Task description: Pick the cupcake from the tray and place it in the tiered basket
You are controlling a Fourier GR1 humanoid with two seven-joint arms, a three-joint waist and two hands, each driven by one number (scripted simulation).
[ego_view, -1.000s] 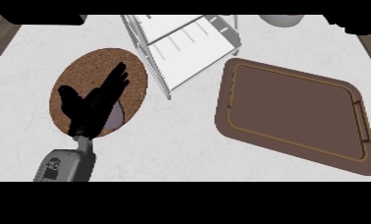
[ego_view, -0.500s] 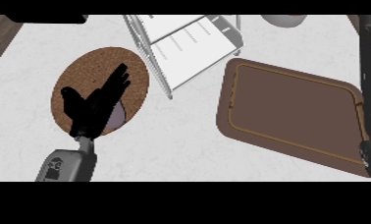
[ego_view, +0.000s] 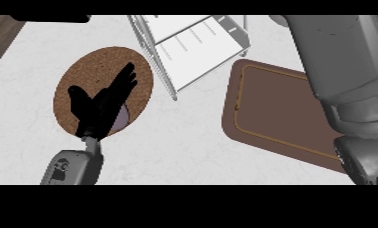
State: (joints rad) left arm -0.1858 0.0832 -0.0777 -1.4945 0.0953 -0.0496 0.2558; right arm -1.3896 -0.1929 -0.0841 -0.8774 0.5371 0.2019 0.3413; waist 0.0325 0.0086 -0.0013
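White marble-look counter top (ego_view: pixel 184 152) under everything. Grey right forearm (ego_view: pixel 339 77) runs down view's right side, over right part of brown rectangular tray (ego_view: pixel 266 107); right hand itself not seen. White wire tiered basket (ego_view: pixel 192 47) just up-left of tray. Round brown cork mat (ego_view: pixel 92 79) well left of tray. Black left hand (ego_view: pixel 103 104) over mat, fingers straight, holding nothing. Cupcake: cannot tell where; small greyish patch (ego_view: pixel 120 118) under hand, unidentifiable.
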